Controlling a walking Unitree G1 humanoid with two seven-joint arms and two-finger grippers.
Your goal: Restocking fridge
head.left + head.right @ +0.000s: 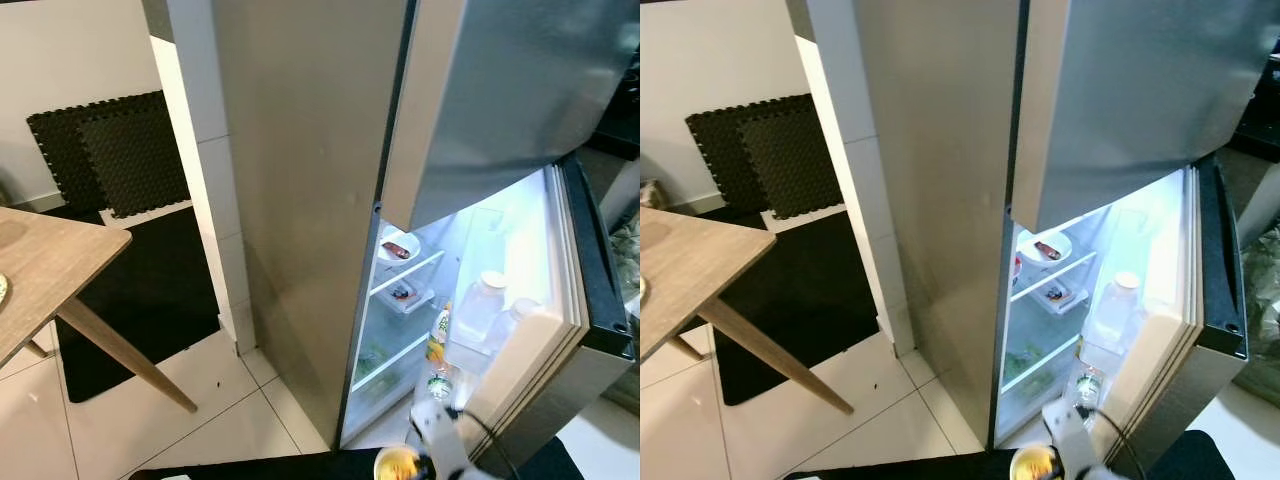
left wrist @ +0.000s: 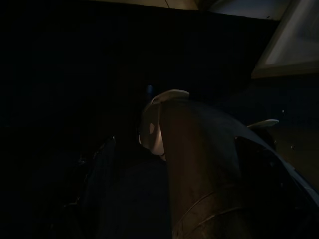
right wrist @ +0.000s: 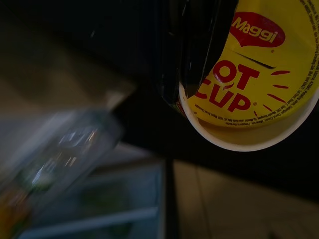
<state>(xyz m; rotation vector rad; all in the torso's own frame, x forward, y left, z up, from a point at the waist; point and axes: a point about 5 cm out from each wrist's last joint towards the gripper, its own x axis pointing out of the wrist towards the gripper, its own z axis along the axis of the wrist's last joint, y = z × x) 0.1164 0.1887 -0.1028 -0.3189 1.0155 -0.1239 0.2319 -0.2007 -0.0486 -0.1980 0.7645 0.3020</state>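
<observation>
A tall steel fridge stands ahead with its lower door swung open to the right and the inside lit. On its shelves are a white plate with food and a small tray. Low at the front, my right gripper is shut on a yellow Maggi Hot Cup noodle cup, just before the open compartment. In the right wrist view a black finger lies across the cup. The left wrist view is very dark, with a grey rounded shape.
Clear jugs and small bottles stand in the door rack. A wooden table with a slanted leg is at my left. A white tiled pillar, black foam mats and a dark rug lie beyond.
</observation>
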